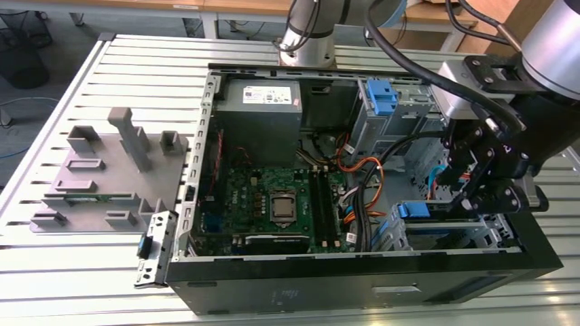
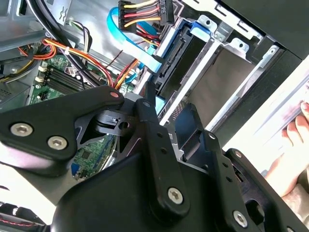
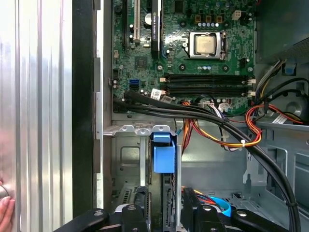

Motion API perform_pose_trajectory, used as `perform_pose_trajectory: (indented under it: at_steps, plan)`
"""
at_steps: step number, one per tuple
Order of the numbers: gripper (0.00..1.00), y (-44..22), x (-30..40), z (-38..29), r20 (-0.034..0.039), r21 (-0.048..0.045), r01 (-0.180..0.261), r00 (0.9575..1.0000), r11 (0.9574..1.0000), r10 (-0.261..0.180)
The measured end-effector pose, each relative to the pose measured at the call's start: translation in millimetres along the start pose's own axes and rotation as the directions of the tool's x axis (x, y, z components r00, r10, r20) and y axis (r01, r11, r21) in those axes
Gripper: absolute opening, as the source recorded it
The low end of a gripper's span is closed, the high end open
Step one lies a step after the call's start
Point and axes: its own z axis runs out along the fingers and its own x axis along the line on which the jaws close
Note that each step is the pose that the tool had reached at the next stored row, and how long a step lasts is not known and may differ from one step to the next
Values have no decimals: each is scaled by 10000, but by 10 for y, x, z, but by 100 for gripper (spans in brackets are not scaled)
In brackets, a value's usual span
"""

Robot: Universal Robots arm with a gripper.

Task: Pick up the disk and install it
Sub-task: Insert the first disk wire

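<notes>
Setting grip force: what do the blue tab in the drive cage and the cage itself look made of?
The blue tab looks like moulded plastic: uniform matte blue, rounded edges. The drive cage looks like stamped sheet metal: bare grey, punched holes, folded lugs; steel or aluminium, can't tell.

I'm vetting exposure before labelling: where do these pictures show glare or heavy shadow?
Exterior view: even daylight, though the case is shaded inside below the gripper. First wrist view: the slatted table glares near white, while the blue tab is evenly lit. Second wrist view: the table washes out to white and the gripper's black body reads dark.
</notes>
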Motion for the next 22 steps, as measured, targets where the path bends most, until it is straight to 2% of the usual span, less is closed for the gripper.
perform_pose_trajectory:
  at_steps: [8,17,22]
  plan:
    - [44,-10,-31,3,4,2,-1,10000,10000,1]
    - [44,-31,-113,9,4,2,0,10000,10000,0]
    - [44,-43,-134,12,5,1,1,10000,10000,-1]
